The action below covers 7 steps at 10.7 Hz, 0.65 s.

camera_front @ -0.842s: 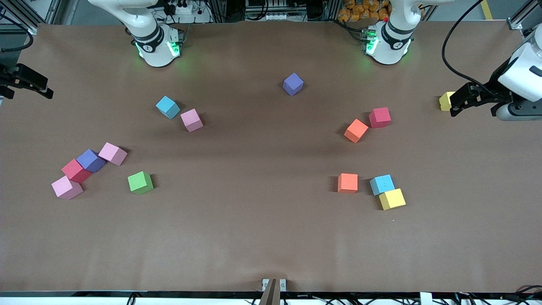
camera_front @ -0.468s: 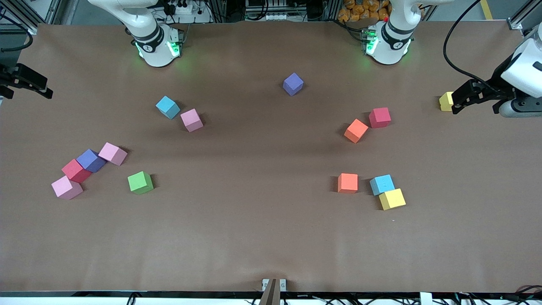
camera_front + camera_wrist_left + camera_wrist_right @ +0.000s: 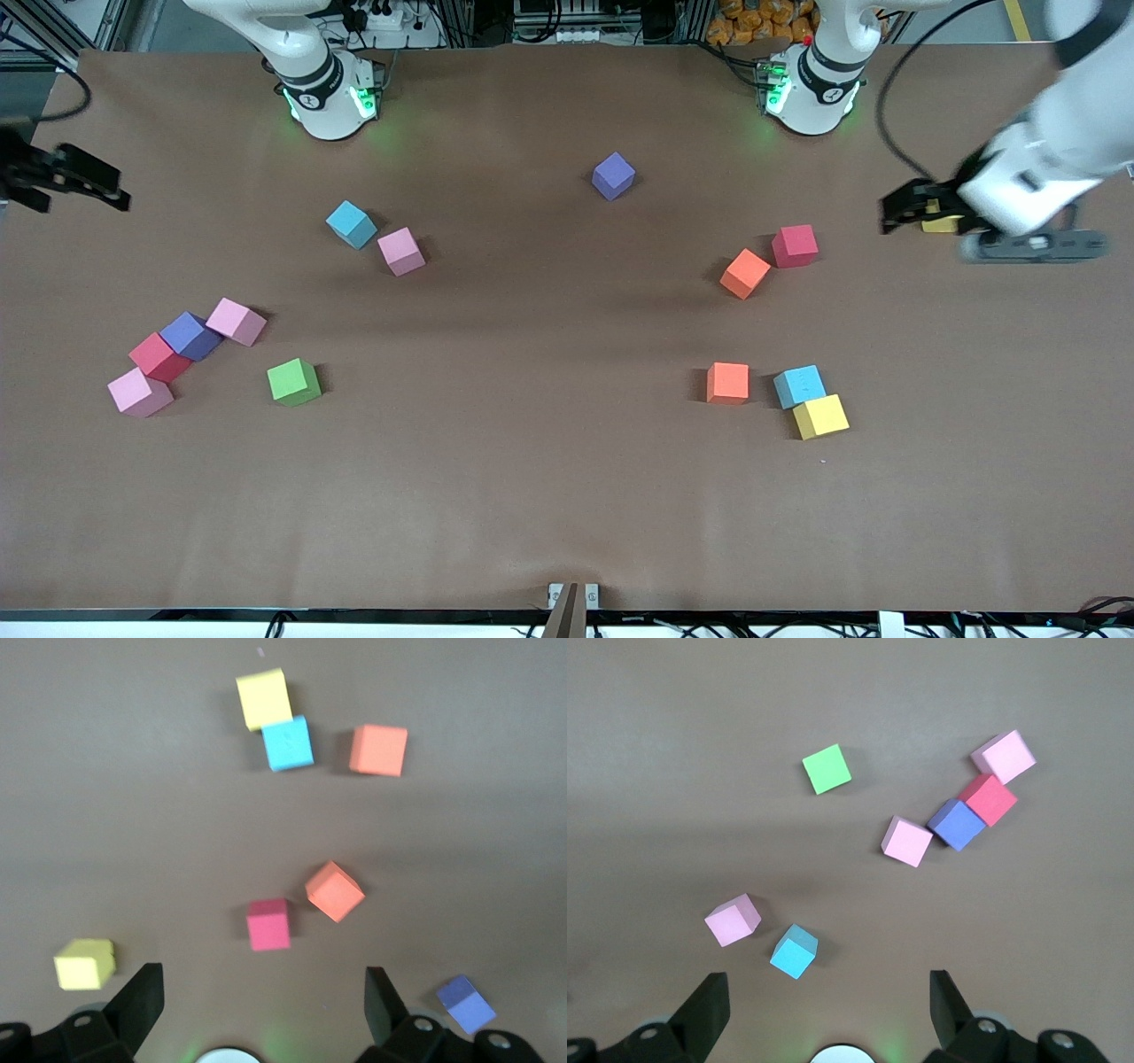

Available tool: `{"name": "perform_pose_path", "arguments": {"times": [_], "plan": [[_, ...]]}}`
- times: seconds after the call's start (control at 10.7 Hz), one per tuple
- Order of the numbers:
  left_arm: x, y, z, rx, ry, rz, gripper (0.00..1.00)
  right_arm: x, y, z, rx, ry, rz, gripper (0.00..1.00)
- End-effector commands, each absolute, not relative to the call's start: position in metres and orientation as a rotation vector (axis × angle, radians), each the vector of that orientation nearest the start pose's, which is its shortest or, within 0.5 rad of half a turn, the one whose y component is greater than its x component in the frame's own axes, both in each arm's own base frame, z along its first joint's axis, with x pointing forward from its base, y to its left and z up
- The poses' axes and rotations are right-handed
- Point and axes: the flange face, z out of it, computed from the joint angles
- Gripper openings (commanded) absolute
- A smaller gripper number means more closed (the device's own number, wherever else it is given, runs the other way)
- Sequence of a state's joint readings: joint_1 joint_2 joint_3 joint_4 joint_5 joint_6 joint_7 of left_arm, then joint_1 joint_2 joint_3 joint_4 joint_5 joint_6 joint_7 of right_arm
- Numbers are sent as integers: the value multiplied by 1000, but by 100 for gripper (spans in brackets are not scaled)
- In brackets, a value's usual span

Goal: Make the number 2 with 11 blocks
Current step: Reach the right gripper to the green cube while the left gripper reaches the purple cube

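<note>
Fourteen blocks [image 3: 293, 382] lie scattered before you.
Your left gripper [image 3: 899, 211] and right gripper [image 3: 84, 180] hang with jaws spread, grasping nothing.

arms: glossy white shells, black joint rings | bases [image 3: 332, 93]: round, white, green lights | left gripper [image 3: 904, 209]: black, black cable looping above | right gripper [image 3: 75, 177]: black | fingers [image 3: 142, 1001]: black, wedge-shaped
</note>
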<state>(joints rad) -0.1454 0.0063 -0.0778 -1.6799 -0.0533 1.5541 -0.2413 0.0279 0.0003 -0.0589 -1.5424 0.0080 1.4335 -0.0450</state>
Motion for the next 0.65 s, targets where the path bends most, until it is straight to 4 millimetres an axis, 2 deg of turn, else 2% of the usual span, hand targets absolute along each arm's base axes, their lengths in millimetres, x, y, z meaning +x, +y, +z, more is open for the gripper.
{"name": "perform_pose_path", "arguments": {"times": [0.0,0.09,0.28,0.56], "plan": [[496,-191,533,-3121,-159,265,100,569,0,578,-3122,-31,204,100],[481,-221,509,-3099,-200,269,100,579,1,560,-3120,-39,182,100],[454,-263,466,-3092,-368,276,100,598,-4,516,-3116,-56,171,100],[386,-333,401,-3040,-458,246,100,616,-1,454,-3047,-22,176,100]]}}
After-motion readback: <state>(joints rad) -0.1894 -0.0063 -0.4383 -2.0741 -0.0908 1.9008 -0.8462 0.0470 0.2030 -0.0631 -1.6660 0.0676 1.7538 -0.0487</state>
